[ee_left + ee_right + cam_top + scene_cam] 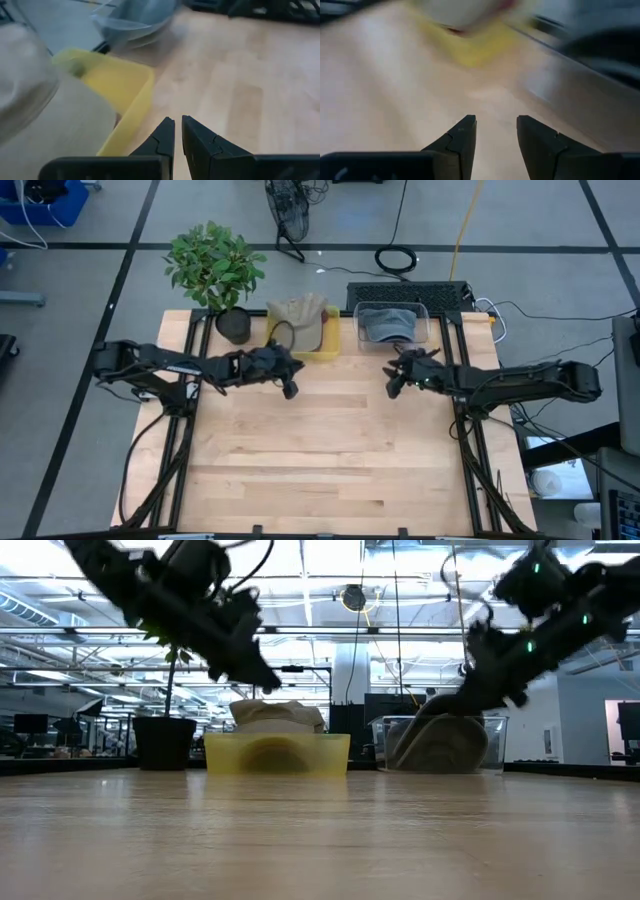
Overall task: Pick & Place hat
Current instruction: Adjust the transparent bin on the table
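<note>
Wrist views: left hand (178,131) nearly closed, right hand (496,131) open, both empty.

A light wooden table (330,450) stands on a grey floor (80,380) crossed by dark lines. A potted plant (215,270) sits at the table's far left corner. Beyond, a large hall with ceiling strip lights (330,555).
</note>
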`<state>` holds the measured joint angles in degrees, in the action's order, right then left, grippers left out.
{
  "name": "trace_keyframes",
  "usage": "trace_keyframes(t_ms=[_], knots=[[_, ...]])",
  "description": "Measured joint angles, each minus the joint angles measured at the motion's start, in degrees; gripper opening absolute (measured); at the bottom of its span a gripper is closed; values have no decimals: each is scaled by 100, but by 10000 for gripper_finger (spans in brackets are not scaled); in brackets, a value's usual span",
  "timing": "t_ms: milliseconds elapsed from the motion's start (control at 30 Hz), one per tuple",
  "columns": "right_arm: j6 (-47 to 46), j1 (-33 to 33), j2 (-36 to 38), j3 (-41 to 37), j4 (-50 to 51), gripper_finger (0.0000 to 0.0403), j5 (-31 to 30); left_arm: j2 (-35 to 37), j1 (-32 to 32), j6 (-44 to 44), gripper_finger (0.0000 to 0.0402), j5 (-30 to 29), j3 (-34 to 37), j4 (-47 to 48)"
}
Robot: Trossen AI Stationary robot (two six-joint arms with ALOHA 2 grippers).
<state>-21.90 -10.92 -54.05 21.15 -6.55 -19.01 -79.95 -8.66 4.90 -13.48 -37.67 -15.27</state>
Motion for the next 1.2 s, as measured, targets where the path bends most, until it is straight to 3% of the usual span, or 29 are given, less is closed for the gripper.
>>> trace_keyframes(t_ms=[67,167,600,1200], knots=[[-316,-72,-184,-192,-23,128,-571,-70,-170,221,42,52,349,-584],[-623,-260,-426,-418,-189,128,-780,-66,-418,542,42,171,571,-780],[-281,-1292,-1465,-558,-1666,128,-808,-421,-573,534,42,360,619,-942],[426,-1534,-1806,-558,-2155,128,-771,-302,-547,276,42,517,619,-965]])
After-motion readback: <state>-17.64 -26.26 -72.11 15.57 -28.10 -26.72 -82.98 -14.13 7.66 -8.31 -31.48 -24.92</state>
